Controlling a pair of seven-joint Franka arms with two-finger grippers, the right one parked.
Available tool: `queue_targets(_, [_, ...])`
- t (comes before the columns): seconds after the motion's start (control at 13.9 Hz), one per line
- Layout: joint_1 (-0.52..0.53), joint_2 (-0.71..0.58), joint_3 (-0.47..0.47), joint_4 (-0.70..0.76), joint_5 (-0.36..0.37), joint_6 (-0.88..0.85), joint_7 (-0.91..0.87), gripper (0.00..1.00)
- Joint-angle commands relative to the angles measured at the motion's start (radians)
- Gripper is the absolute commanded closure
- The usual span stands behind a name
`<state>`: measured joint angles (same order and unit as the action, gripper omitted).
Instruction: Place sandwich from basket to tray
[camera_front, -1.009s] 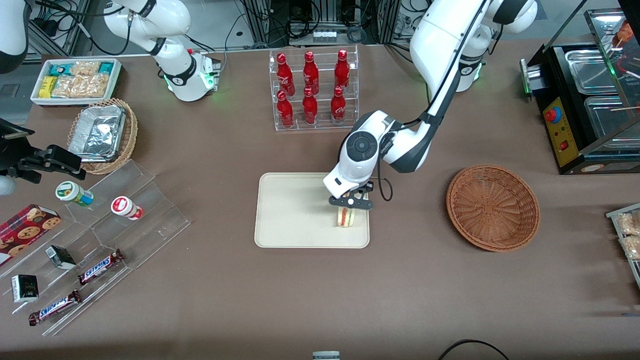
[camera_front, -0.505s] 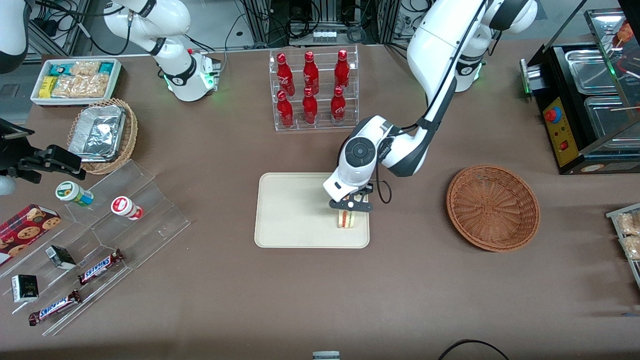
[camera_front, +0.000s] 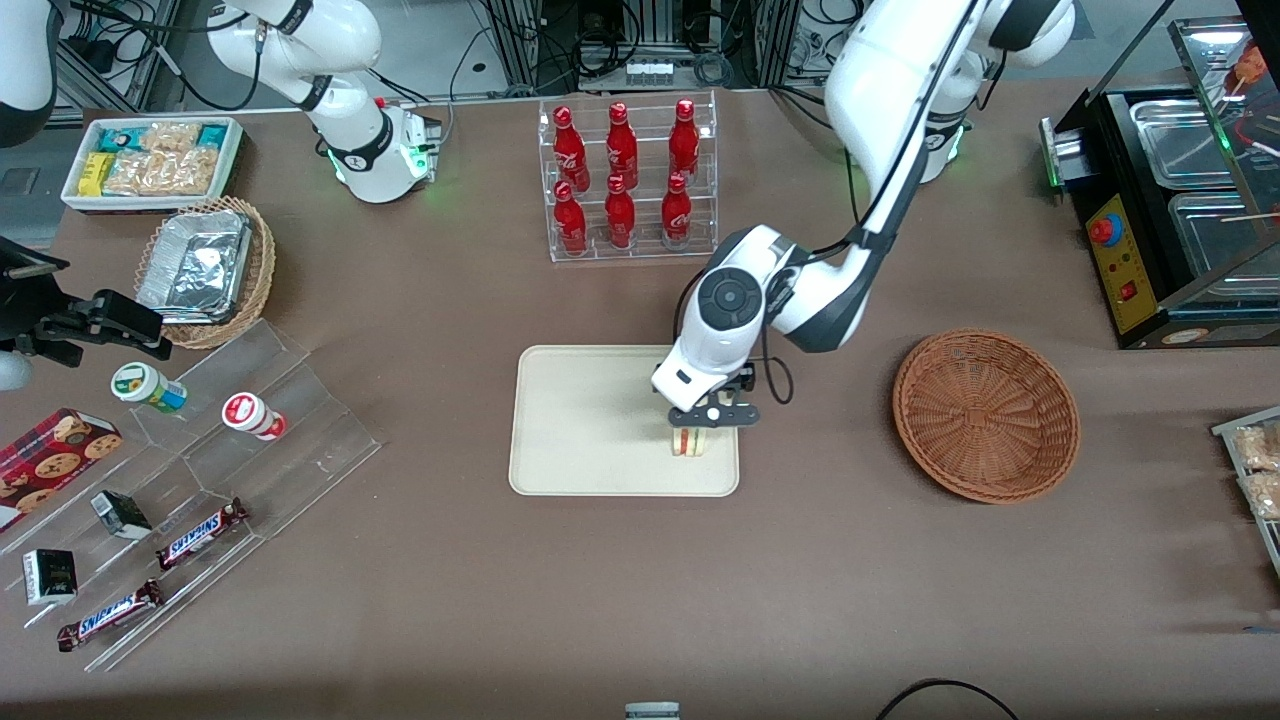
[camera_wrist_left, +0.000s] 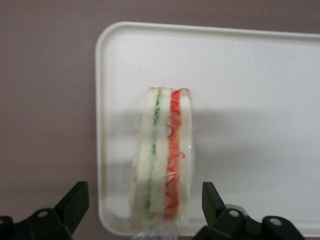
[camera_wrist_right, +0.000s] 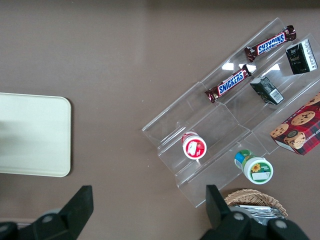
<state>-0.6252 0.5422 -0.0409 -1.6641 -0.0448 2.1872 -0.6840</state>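
Your sandwich (camera_wrist_left: 162, 160) is already down on the tray (camera_front: 580, 420), standing on edge near the middle of the tray edge closest to the basket (camera_front: 985, 415), roughly at three o'clock from the tray's centre in the front view. The basket sits out at the tray's three o'clock, with nothing in it. The gripper (camera_front: 712, 414) hovers directly over the sandwich with its fingers (camera_wrist_left: 75, 202) spread wide, one on each side and touching neither face. So the transfer itself looks done. What you have left, I'd judge, is only to lift the arm clear without brushing the wedge over.
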Motion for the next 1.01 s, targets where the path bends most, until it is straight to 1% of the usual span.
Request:
queue_targets(0.0, [0.065, -0.137, 0.006, -0.022, -0.007, -0.153, -0.014, 0.00])
queue_targets(0.22, [0.168, -0.221, 0.006, -0.029, 0.002, -0.176, 0.006, 0.00])
queue_targets(0.36, [0.223, -0.255, 0.006, -0.028, 0.012, -0.234, 0.017, 0.00])
queue_targets(0.5, [0.266, -0.292, 0.006, -0.037, 0.048, -0.253, 0.052, 0.00])
queue_targets(0.58, [0.291, -0.309, 0.006, -0.037, 0.054, -0.270, 0.066, 0.00])
queue_targets(0.72, [0.329, -0.353, 0.006, -0.039, 0.054, -0.309, 0.131, 0.00])
queue_targets(0.94, [0.407, -0.412, 0.006, -0.039, 0.052, -0.377, 0.278, 0.00])
